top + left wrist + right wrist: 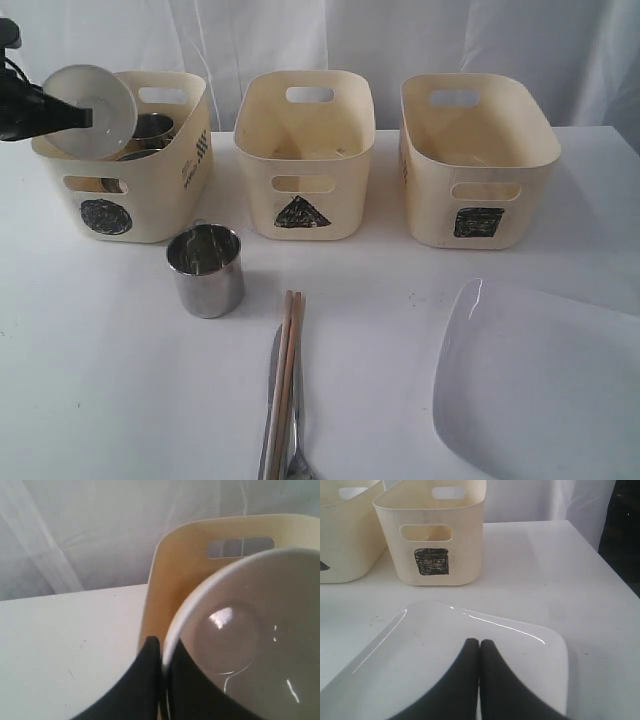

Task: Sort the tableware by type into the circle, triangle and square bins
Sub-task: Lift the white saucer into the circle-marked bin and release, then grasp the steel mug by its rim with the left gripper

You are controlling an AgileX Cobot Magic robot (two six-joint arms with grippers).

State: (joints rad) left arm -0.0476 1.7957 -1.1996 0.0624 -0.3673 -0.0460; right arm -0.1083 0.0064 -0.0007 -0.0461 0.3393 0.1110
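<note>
Three bins (304,190), one dish (90,110), perhaps two mugs (206,270)

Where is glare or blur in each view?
Exterior view: even, bright light, a glare streak on the plate rim, reflections in the steel mug. Left wrist view: small glints in the white dish, soft focus. Right wrist view: thin glare lines on the plate.

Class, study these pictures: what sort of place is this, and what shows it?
Likely a staged robot test bench, not a kitchen: a white table backed by white curtain, cream circle tub, triangle tub and square tub, and the left gripper holding a white dish.
</note>
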